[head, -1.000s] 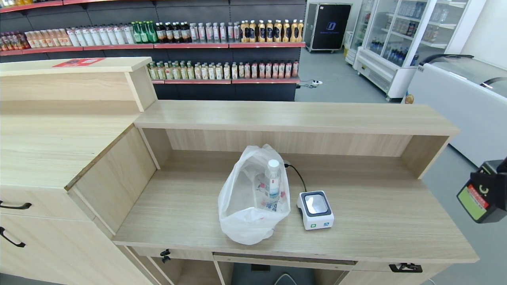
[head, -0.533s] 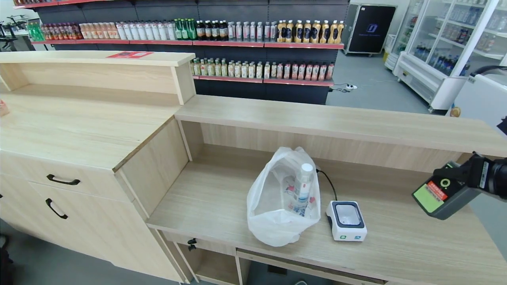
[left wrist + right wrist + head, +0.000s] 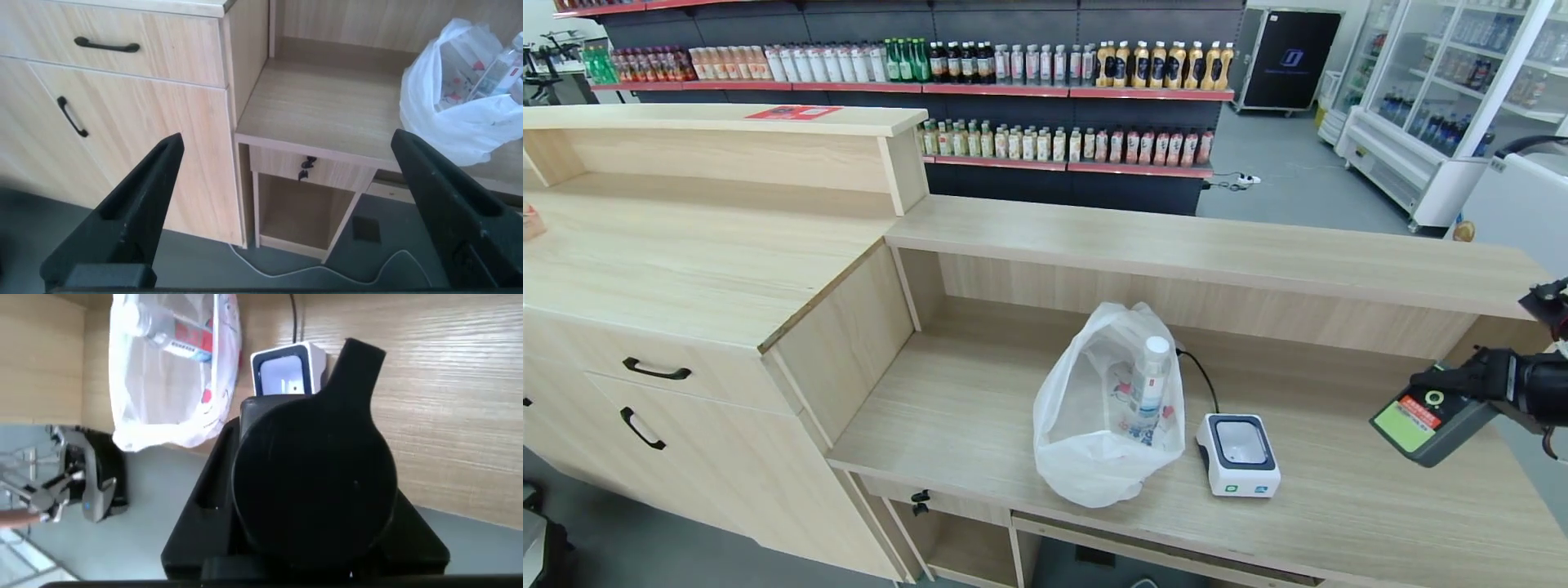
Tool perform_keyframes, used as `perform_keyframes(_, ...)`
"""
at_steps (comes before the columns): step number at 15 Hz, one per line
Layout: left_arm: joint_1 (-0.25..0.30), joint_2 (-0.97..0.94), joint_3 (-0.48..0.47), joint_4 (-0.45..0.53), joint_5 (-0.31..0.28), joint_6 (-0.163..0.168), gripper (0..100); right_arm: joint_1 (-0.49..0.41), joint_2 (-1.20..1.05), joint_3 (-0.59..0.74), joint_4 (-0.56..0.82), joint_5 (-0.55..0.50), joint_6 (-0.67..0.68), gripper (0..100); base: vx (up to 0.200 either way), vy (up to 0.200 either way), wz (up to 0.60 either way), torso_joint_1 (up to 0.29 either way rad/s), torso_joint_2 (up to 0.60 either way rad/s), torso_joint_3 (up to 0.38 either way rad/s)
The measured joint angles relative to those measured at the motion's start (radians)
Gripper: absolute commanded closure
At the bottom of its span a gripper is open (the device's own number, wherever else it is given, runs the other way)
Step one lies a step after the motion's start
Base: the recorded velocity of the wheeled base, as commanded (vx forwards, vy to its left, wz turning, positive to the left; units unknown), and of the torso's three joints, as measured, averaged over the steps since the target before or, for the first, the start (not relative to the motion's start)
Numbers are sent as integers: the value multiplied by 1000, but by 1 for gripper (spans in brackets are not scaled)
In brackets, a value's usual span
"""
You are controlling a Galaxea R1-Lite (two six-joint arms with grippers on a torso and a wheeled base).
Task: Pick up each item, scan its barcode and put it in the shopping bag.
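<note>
Currently the right jaws grip a dark green-labelled box (image 3: 1425, 418) at the frame's right edge, well right of the scanner (image 3: 1237, 454) and shopping bag (image 3: 1078, 474). Left jaws stand wide open.

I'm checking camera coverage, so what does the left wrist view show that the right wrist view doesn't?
Left wrist view, not the right: the open left gripper, the cabinet handles and the space under the counter. Right wrist view, not the left: the scanner, its cable and the dark box held by the right gripper. Both: the shopping bag with a bottle inside, standing on the counter.
</note>
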Motion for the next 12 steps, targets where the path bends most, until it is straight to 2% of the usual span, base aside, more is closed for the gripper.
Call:
perform_keyframes(3, 0, 0, 0, 0, 0, 0, 0, -29, 84, -10, 0, 158, -161, 100, 0, 0, 0, 0, 0, 0)
perform_keyframes(5, 0, 0, 0, 0, 0, 0, 0, -36, 122, -13, 0, 208, -203, 100, 0, 0, 0, 0, 0, 0)
perform_keyframes(12, 0, 0, 1, 0, 0, 0, 0, -34, 224, -46, 0, 226, -294, 100, 0, 0, 0, 0, 0, 0)
